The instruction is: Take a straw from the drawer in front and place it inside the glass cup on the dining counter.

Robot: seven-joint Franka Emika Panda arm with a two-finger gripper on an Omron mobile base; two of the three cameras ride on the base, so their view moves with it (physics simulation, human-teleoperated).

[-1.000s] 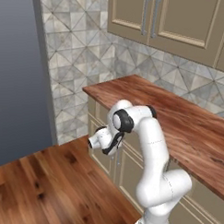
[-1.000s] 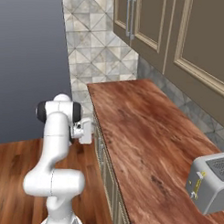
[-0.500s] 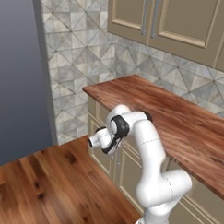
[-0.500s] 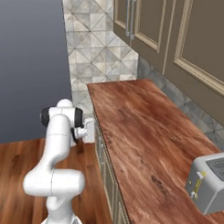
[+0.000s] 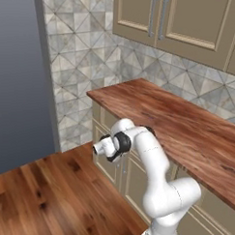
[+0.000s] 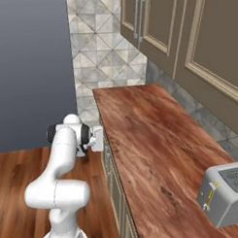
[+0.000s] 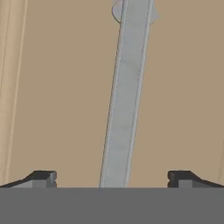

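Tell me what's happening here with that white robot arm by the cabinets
The arm has its gripper pushed up close to the beige drawer front under the wood counter. Its jaws are wide open, one on each side of the silver bar handle, not closed on it. The drawer looks shut, so it seems to be lining up to grab the handle. A toaster sits further along the counter.
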